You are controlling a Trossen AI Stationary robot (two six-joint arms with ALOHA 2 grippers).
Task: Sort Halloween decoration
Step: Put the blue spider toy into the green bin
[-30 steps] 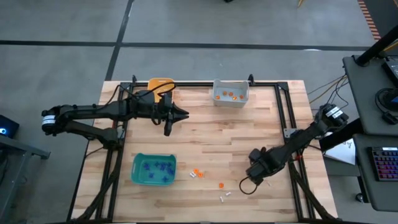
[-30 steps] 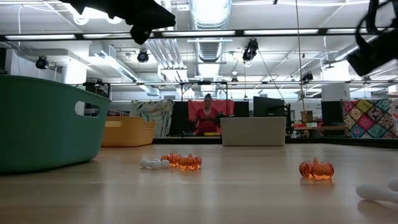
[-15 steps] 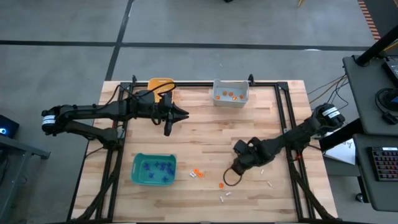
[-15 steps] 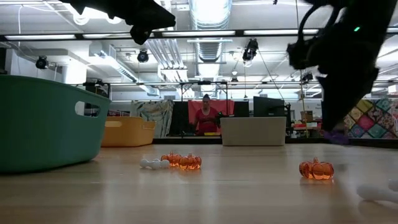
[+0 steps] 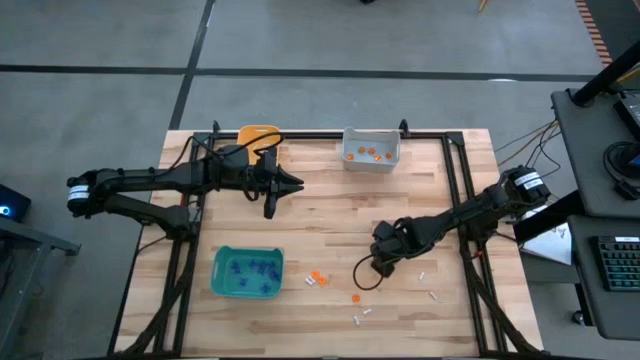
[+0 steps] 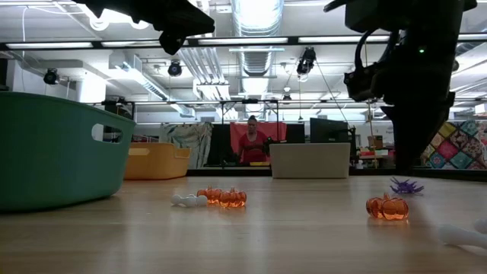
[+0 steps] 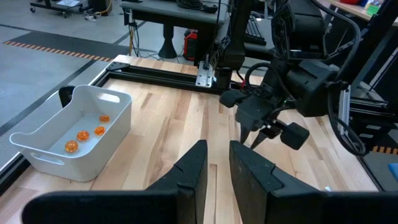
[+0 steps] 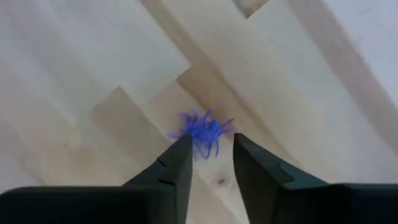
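- Right, high view: your right hand (image 5: 383,262) sits mid-bench, just right of the loose orange pumpkins (image 5: 317,277). The teal bin (image 5: 221,283) with the purple pieces is well off to its left, so any carry is long and a weak pinch would drop the piece on the way.
- Low view: a purple spider (image 6: 405,186) lies on the bench (image 6: 251,236) below the right arm, with an orange pumpkin (image 6: 386,207) just in front of it. Come down off-centre and you could nudge that pumpkin or skid the spider away.
- Left wrist view: left hand (image 7: 215,167) hangs above the bench near the grey bin (image 7: 37,140) of orange pieces, fingers nearly together with a narrow slit, nothing held. It's clear of the right arm now, but a swing toward centre could clip it.
- Right wrist view: right hand (image 8: 211,158) has its fingers apart, straddling the purple spider (image 8: 203,132), which lies loose on the wood and isn't gripped. The thin legs are the risk: close on a leg tip only and it'll flick out or hang crooked.
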